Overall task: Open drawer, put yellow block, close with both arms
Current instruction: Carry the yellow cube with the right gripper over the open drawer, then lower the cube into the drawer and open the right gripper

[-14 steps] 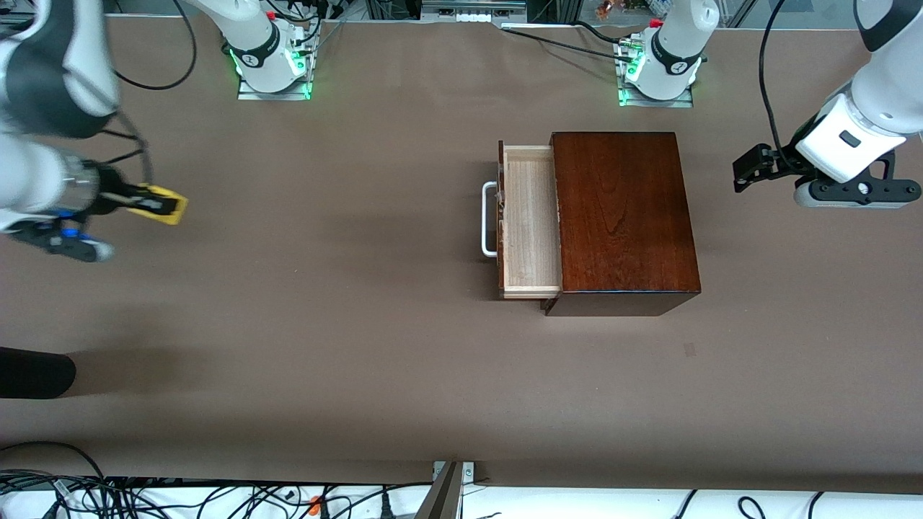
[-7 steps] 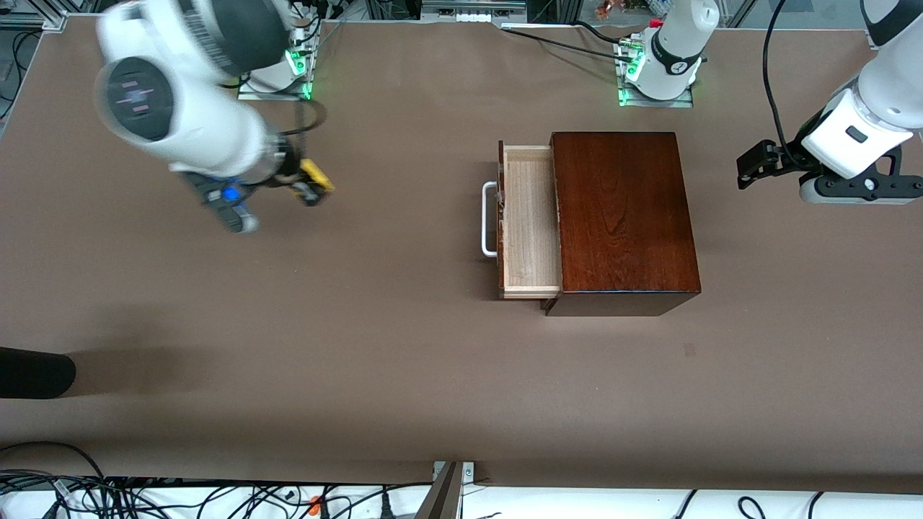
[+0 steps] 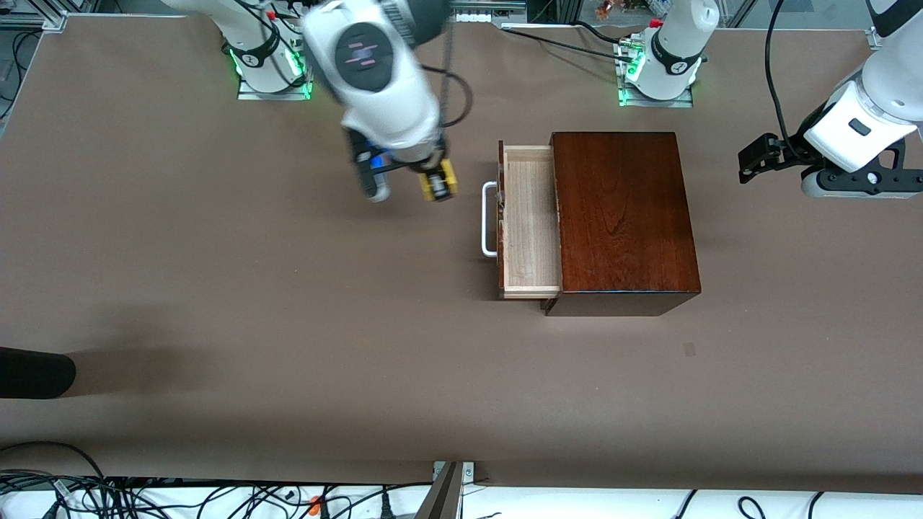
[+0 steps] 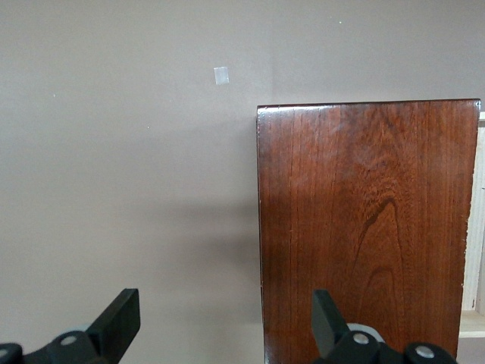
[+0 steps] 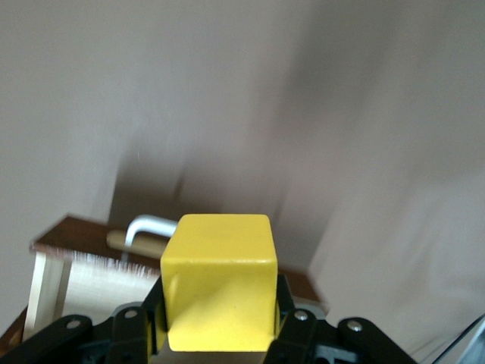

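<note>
Here the right gripper (image 3: 438, 186) is clenched on the yellow block (image 3: 439, 187), carried in the air over bare table just short of the drawer's white handle (image 3: 489, 220). From the right wrist view the block (image 5: 220, 279) sits squarely between the fingers (image 5: 292, 322), its top face level, with the handle (image 5: 150, 226) and the pale tray showing past it.

Next out from that gripper is the drawer (image 3: 531, 220), pulled open from the mahogany box (image 3: 621, 220); its light-wood tray looks bare and is narrow from its front to the box, so there is little room to drop into.

To do this step well, I judge the block should be carried over the handle and the dark front board with height to spare, then centred over the tray, clear of the box's edge, and lowered before the fingers part, so it does not bounce out or land on a rim.

Farthest off, the left gripper (image 3: 757, 157) waits with fingers (image 4: 121, 322) spread and holding nothing, over the table past the box's end toward the left arm's side, well placed to brace the box for closing.
</note>
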Tool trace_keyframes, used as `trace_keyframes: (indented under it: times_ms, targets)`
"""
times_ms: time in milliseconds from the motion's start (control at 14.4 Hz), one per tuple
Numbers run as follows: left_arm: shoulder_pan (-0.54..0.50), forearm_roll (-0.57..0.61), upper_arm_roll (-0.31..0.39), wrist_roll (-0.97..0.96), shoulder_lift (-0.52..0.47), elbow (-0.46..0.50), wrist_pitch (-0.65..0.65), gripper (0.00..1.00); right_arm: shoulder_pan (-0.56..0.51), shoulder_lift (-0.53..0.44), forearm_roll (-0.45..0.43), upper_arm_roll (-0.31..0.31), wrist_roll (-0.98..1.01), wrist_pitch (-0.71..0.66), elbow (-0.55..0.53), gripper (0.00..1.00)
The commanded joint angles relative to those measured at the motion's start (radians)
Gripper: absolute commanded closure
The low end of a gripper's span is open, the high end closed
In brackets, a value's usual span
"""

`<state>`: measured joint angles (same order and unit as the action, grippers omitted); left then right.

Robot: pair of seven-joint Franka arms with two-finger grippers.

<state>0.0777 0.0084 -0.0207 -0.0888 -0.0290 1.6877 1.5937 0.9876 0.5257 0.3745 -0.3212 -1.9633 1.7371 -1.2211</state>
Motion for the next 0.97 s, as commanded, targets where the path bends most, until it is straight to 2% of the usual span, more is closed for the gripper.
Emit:
trace_keyframes:
  times_ms: [0,277,624,901]
  targets:
    - [-0.006,-0.010,-0.001,0.027,0.000,-0.019,-0.020,0.00,0.000,0.118,0.029,0.033,-0.167,0.036,0.149,0.97]
    - [-0.006,-0.010,-0.001,0.032,0.000,-0.019,-0.021,0.00,0.002,0.186,0.029,0.082,-0.287,0.163,0.161,0.96]
    - [-0.006,-0.010,0.005,0.032,0.001,-0.019,-0.021,0.00,0.048,0.276,0.029,0.083,-0.316,0.255,0.161,0.96]
    - [-0.006,-0.010,0.004,0.030,0.001,-0.020,-0.021,0.00,0.048,0.312,0.029,0.100,-0.315,0.291,0.160,0.96]
